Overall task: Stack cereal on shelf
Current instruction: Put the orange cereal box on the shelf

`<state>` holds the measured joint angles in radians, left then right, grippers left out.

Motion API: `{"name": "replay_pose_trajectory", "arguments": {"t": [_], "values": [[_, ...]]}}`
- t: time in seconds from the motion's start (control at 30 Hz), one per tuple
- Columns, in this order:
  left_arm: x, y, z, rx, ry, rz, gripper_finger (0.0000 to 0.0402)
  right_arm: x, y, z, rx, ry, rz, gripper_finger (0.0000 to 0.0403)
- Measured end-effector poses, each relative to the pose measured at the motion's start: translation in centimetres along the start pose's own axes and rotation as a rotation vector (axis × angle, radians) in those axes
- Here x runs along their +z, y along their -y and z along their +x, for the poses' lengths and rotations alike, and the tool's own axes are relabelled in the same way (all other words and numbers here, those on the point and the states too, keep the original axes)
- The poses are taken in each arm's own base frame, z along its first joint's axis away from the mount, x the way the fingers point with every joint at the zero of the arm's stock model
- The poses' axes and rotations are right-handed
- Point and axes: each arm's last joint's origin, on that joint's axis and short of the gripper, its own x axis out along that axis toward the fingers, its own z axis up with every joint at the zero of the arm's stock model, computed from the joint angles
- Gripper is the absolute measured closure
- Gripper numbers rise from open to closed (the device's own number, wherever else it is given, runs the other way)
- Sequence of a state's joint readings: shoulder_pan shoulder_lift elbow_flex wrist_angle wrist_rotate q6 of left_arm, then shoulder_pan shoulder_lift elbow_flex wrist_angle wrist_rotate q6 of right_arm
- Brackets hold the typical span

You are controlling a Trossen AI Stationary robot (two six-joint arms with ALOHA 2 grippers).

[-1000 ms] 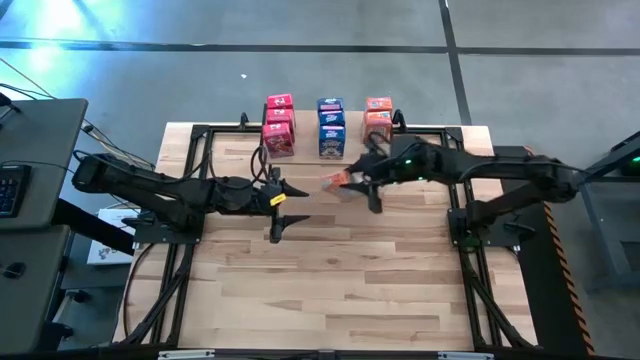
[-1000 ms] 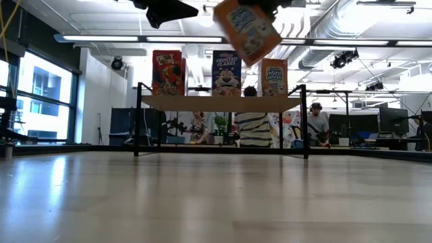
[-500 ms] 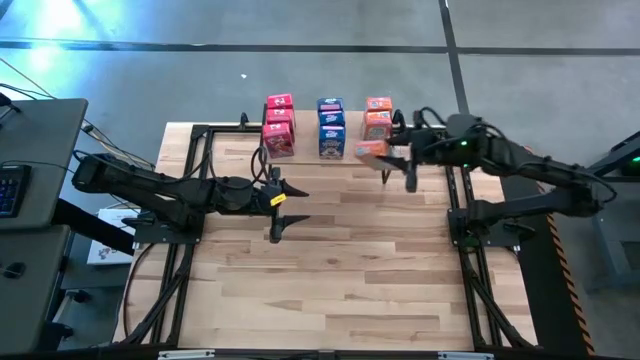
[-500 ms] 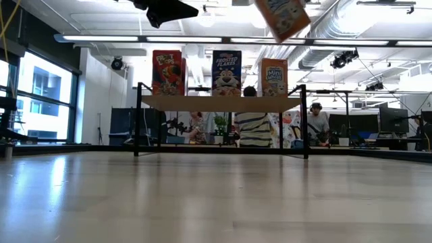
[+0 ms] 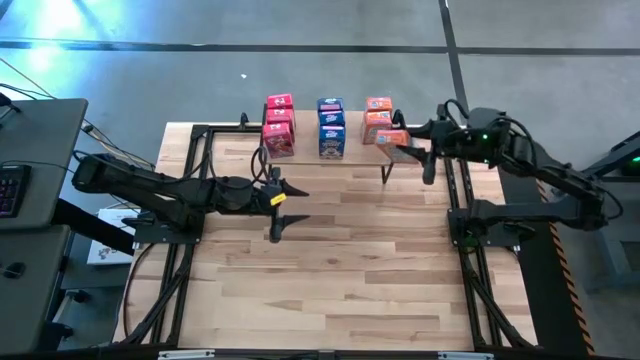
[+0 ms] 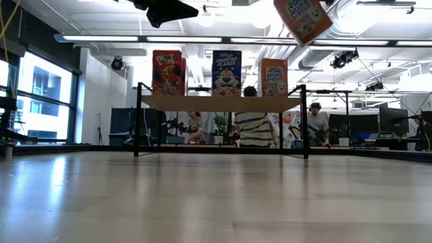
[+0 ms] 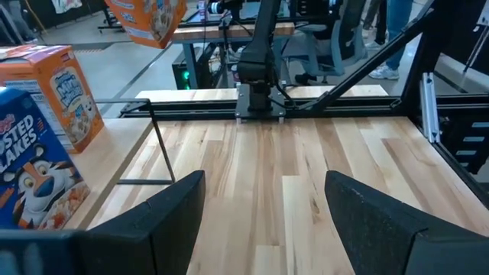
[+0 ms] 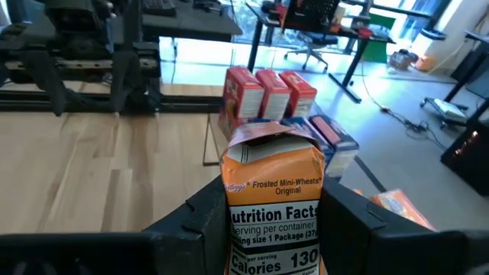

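Note:
The shelf [image 6: 219,102] stands at the table's far edge. On its plank top stand pink-red cereal boxes [image 5: 278,125], blue ones [image 5: 331,127] and orange ones [image 5: 378,118]. My right gripper [image 5: 402,148] is shut on another orange cereal box [image 5: 392,140], which hangs high beside the shelf's right end, above the standing boxes [image 6: 302,17]. My left gripper [image 5: 287,206] waits open over the middle of the table, nearer its left side, with nothing between its fingers [image 7: 263,218]. My right gripper pinches the orange box between its two fingers, one on each broad face [image 8: 229,229]. The narrow nutrition panel [image 8: 273,221] faces the wrist. The fingers come about level from the table's right side. The box is lifted clear and tilted, its torn flap end [image 8: 267,137] pointing away from the gripper.
Black frame rails [image 5: 190,200] run along the table's left and right sides. The bare wooden tabletop [image 5: 330,270] stretches toward the near edge. In the room behind the shelf sit people [image 6: 255,128] at desks.
My right gripper has carried the orange box up and toward the table's far right, from in front of the shelf's middle to beside its right end. The box stays tilted in the hold.

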<state>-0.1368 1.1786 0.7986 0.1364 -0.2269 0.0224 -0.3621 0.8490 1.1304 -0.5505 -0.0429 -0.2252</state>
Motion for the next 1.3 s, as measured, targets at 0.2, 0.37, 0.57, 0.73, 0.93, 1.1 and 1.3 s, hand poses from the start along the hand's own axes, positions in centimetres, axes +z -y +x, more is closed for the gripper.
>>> {"name": "replay_pose_trajectory", "arguments": {"t": [0.2, 0.37, 0.57, 0.73, 0.93, 1.1, 1.3], "values": [[0.2, -1.4, -1.5, 0.041, -0.04, -0.013, 0.014, -2.5, 0.1, 0.9, -0.035, 0.016, 0.016, 0.0254], [0.9, -2.4, -3.9, 0.046, -0.031, -0.021, 0.014, -5.0, -0.3, 1.1, -0.005, 0.092, 0.033, 0.0254], [1.5, -2.8, -6.4, 0.045, -0.013, 0.013, 0.014, -7.2, -0.5, 1.3, -0.024, 0.225, 0.019, 0.0254], [1.4, -3.0, -8.1, 0.036, -0.028, 0.023, 0.014, -9.1, -0.3, 1.9, -0.017, 0.316, 0.047, 0.0254], [1.4, -3.1, -9.9, -0.041, -0.023, 0.022, 0.014, -11.3, 0.0, 2.6, -0.01, 0.404, 0.104, 0.0254], [-0.4, -3.2, -10.9, -0.053, 0.029, 0.017, 0.014, -12.4, 0.0, 2.7, 0.02, 0.47, 0.129, 0.0254], [-4.0, -3.3, -12.2, -0.047, 0.086, -0.009, 0.014, -12.6, 0.0, 2.8, 0.022, 0.477, 0.134, 0.0254]]}}
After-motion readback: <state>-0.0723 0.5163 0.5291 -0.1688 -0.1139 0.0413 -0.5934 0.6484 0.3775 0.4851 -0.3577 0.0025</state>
